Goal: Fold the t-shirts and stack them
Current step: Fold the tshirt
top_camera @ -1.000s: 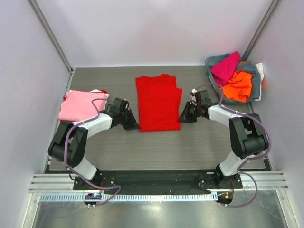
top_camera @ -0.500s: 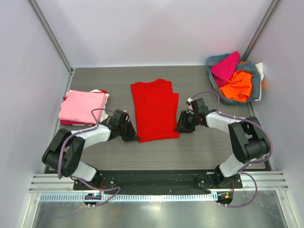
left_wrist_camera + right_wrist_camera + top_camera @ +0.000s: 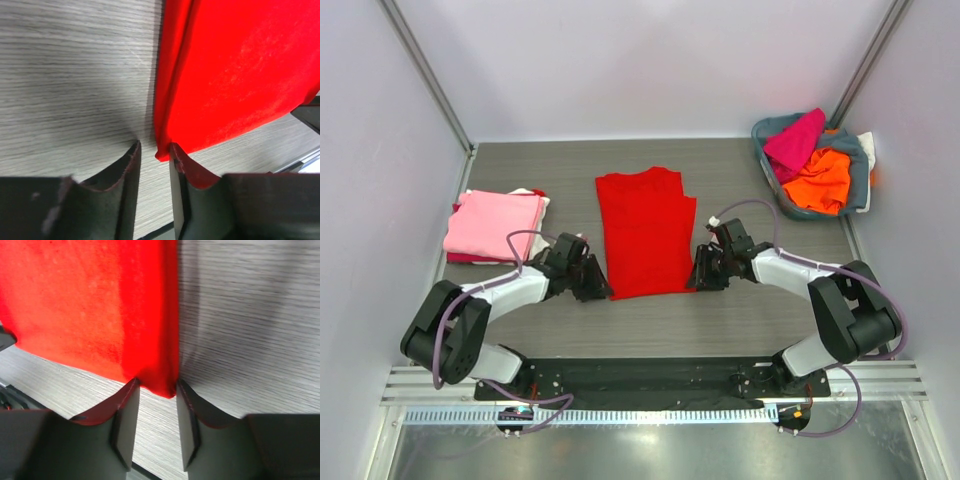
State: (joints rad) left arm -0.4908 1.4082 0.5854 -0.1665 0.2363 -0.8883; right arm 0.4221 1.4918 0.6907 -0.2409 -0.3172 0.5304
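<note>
The red t-shirt (image 3: pixel 645 230) lies smooth, folded lengthwise; left pincer (image 3: pixel 155 146) and right pincer (image 3: pixel 156 384) stand slightly parted at its near corners.

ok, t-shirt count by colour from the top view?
red t-shirt: 2, one an edge only (under pink)
pink t-shirt: 1
magenta t-shirt: 1
orange t-shirt: 1
white t-shirt: 2, edges only (under pink, in basket)
Total: at least 7 visible; layers under the pink one unclear.
</note>
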